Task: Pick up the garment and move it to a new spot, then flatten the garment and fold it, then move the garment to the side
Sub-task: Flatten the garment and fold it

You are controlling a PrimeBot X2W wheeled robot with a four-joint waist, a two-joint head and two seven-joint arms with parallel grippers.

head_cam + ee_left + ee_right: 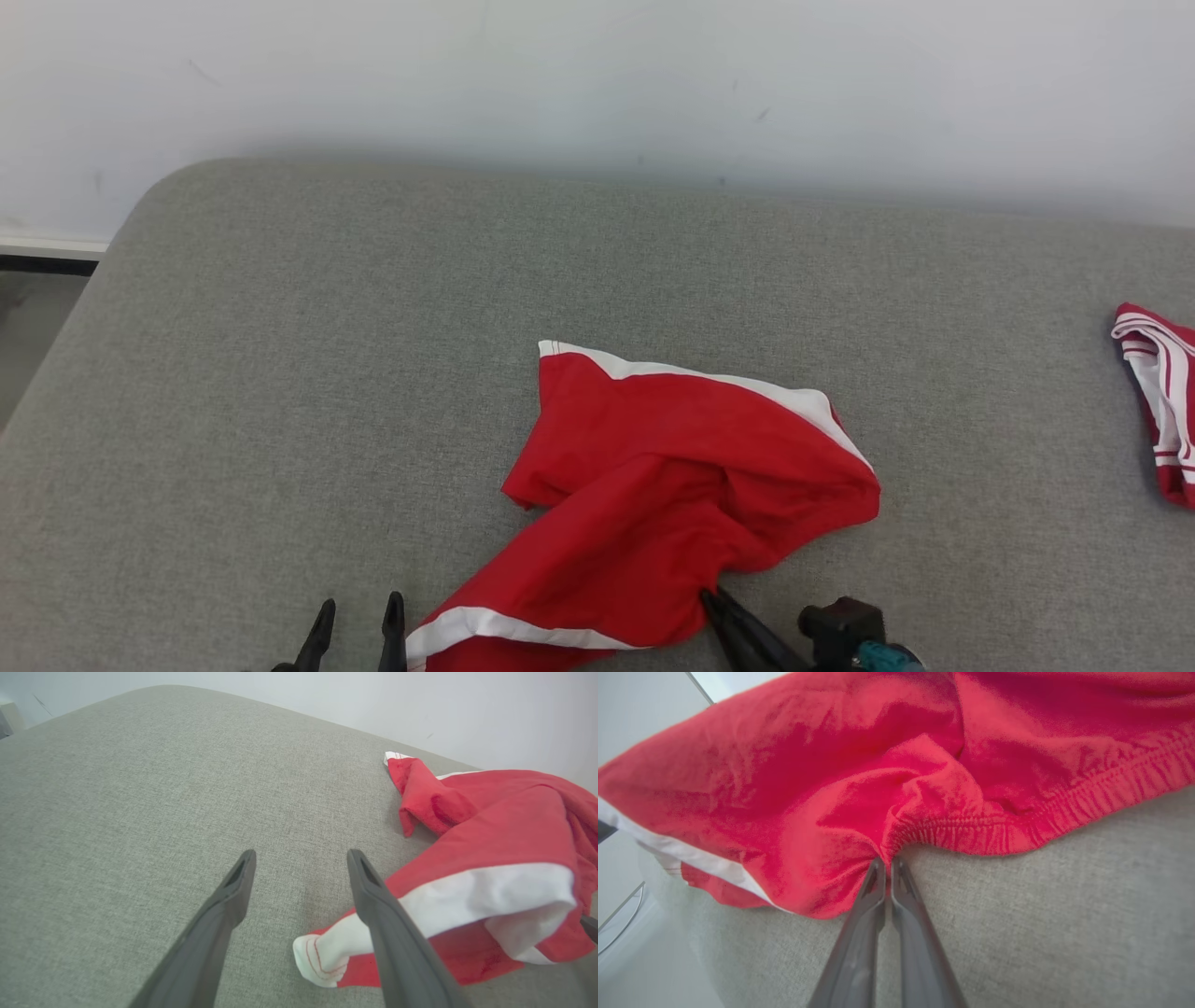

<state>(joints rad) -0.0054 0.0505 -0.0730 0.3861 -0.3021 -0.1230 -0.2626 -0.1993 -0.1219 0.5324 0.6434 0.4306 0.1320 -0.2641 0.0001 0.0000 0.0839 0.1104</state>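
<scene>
In the head view, a red garment (pixel 672 485) with white bands is seen lying crumpled near the front middle of the grey, fabric-covered table (pixel 280 373). Its far corner is spread flat, while its near part is bunched and drawn toward the front edge. The right gripper (pixel 711 600) is seen at the garment's near right edge, its fingers pressed together on the cloth. The left gripper (pixel 360 605) is held just left of the garment's white-banded hem, fingers spread wide and nothing between them. A second red-and-white garment (pixel 1158 401) lies well apart at the table's right edge, and a pale wall (pixel 597 75) is seen behind.

In the left wrist view, the left gripper's (pixel 302 856) two fingers are shown parted over bare table – the garment (pixel 490 830) lies to their right, and its white band (pixel 467 896) is partly covered by the right-hand finger.

In the right wrist view, the right gripper's (pixel 888 864) fingers are closed tip to tip on a pinch of red cloth at the gathered elastic waistband (pixel 1017 826) – the fabric is puckered around the grip, and the waistband rests on the table beyond.
</scene>
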